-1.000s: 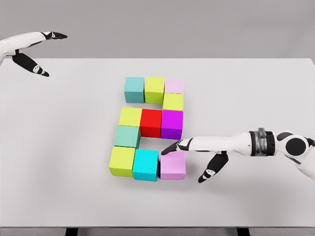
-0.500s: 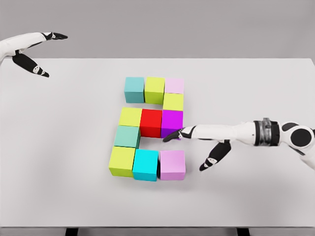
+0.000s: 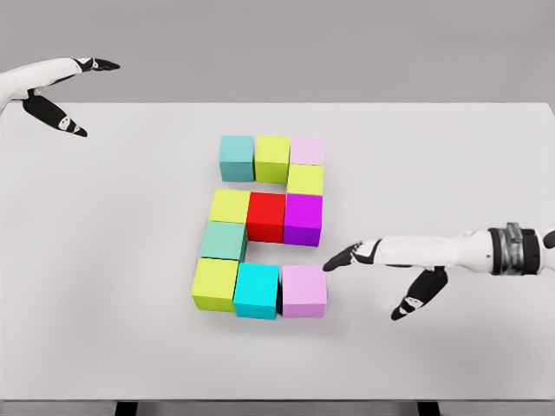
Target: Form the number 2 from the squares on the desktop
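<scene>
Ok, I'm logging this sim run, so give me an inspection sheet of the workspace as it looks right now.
Surface: white table, flat, bare around the blocks.
Job's things: eleven coloured cubes packed into a 2 shape; bottom-right pink cube in line.
Clutter: nothing seen.
Hands: right hand open, just right of the pink cube, not touching; left hand open, raised at the far left corner.
Cables: nothing seen.
Surroundings: plain grey backdrop.

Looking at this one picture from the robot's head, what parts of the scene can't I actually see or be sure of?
- Right arm, head view: cut off by the right edge past the wrist; only the right hand and forearm show.
- Left hand: its arm is cut off by the left edge.
- Table: the legs are cut off by the bottom edge.
- Far sides of the blocks: hidden by the blocks themselves.
</scene>
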You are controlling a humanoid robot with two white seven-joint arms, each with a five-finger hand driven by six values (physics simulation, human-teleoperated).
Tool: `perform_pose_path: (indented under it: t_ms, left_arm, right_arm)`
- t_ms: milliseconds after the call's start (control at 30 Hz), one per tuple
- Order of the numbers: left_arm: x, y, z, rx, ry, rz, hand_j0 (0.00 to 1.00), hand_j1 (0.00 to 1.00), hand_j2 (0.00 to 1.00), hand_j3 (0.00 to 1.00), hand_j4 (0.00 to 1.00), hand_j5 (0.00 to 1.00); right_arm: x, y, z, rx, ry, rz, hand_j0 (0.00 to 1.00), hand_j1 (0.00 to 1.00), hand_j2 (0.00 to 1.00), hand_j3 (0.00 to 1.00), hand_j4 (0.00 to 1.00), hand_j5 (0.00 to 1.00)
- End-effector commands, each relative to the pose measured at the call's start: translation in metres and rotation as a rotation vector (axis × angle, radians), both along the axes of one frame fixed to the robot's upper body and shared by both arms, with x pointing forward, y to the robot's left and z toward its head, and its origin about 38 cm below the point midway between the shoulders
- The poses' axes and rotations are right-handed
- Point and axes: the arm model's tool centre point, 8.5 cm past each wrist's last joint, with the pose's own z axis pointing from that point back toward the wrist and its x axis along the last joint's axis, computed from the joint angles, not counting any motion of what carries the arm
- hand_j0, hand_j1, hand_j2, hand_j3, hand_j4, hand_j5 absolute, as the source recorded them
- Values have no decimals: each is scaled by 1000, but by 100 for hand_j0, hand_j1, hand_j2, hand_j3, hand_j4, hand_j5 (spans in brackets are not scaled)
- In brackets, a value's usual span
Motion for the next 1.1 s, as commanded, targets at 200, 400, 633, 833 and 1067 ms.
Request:
perform_pose_path:
  t_ms: [200, 400, 633, 833, 1067]
  left_arm:
    - [0, -2, 0, -9, -4, -8, 100, 100, 100, 100, 100, 100]
    - [1, -9, 4, -78, -7, -16, 100, 100, 100, 100, 100, 100]
    - [-4, 12, 16, -125, -25, 22, 100, 100, 100, 100, 100, 100]
    - [-19, 10, -4, -162, 11, -6, 100, 100, 100, 100, 100, 100]
    - [-47, 31, 9, -154, -20, -7, 100, 100, 100, 100, 100, 100]
  right_arm:
    - [-16, 8, -5, -24, 2, 56, 100, 100, 100, 100, 100, 100]
    - [-9, -2, -11, -42, 10, 16, 100, 100, 100, 100, 100, 100]
    - [-5, -9, -17, -60, 19, -7, 100, 100, 100, 100, 100, 100]
    - [-8, -6, -22, -68, 29, 7, 100, 100, 100, 100, 100, 100]
    - [44, -52, 22, -40, -115, -193, 100, 100, 100, 100, 100, 100]
